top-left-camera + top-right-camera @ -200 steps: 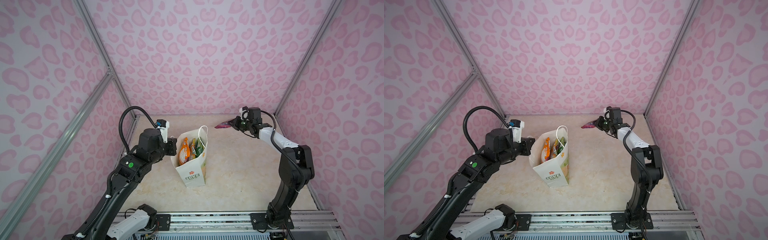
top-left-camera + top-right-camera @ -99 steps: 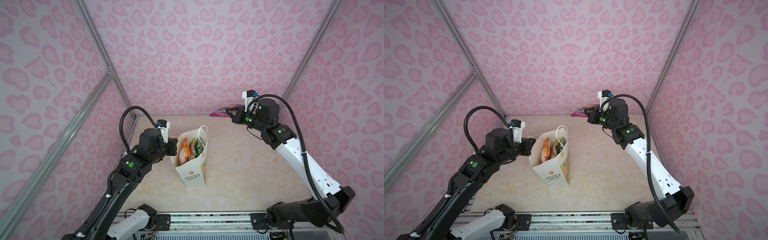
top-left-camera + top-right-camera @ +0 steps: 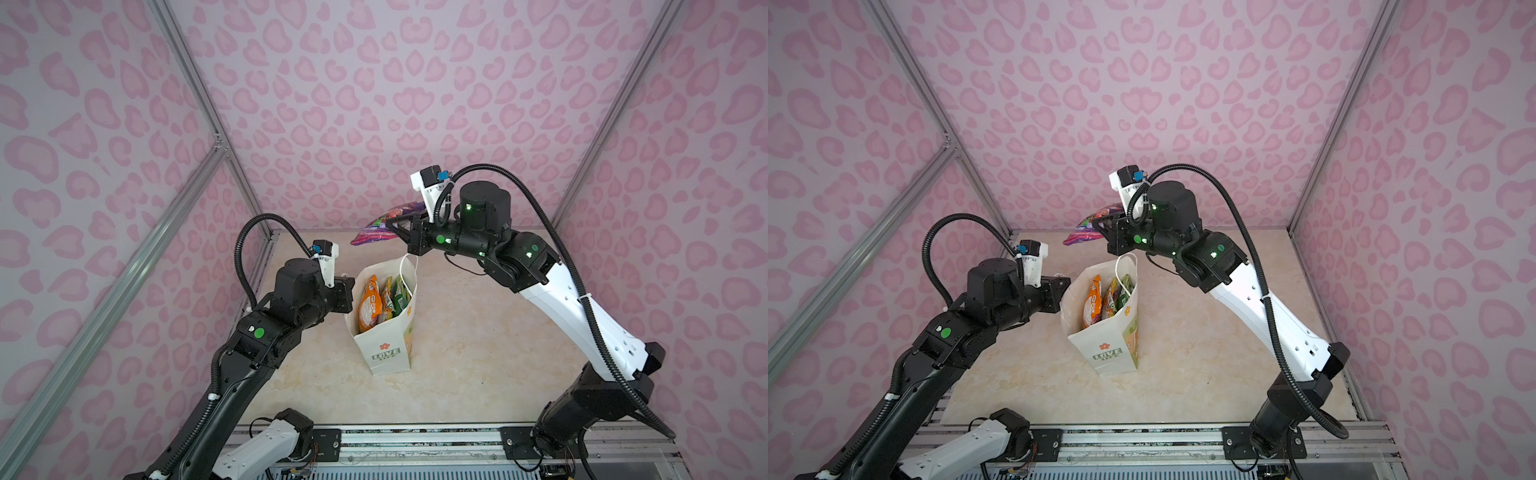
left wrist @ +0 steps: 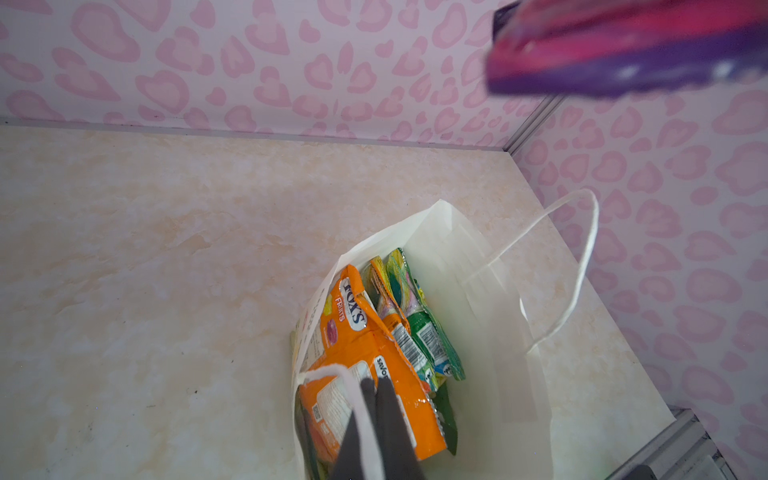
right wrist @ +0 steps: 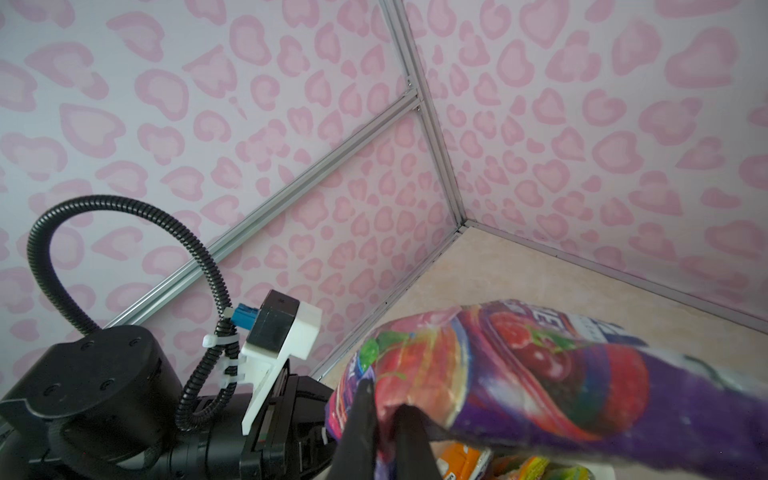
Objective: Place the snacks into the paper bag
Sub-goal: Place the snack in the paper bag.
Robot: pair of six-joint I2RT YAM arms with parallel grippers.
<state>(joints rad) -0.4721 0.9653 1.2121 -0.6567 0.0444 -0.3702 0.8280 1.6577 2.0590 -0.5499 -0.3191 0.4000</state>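
**Packet in hand.** The right gripper (image 3: 398,227) is clamped shut on the 3 o'clock end of the purple packet (image 3: 379,233). The packet is carried in the air, roughly flat, at 12 o'clock from the mouth of the paper bag (image 3: 384,353) and clear of its rim.

**Handling, judged.** The packet looks like light, crinkly film: limp, slick and easily crushed. An end pinch appears adequate, but expect the free end to droop and swing.

**Bag.** It stands upright mid-table. An orange packet (image 4: 365,345) and green packets (image 4: 424,332) stand side by side across it, orange at 9 o'clock and green toward the 3 o'clock wall.

**Support.** The left gripper (image 4: 374,388), at the bag's 9 o'clock rim, is closed on the near cord handle (image 4: 332,370). Thin paper tips easily, so this hold probably steadies the mouth.
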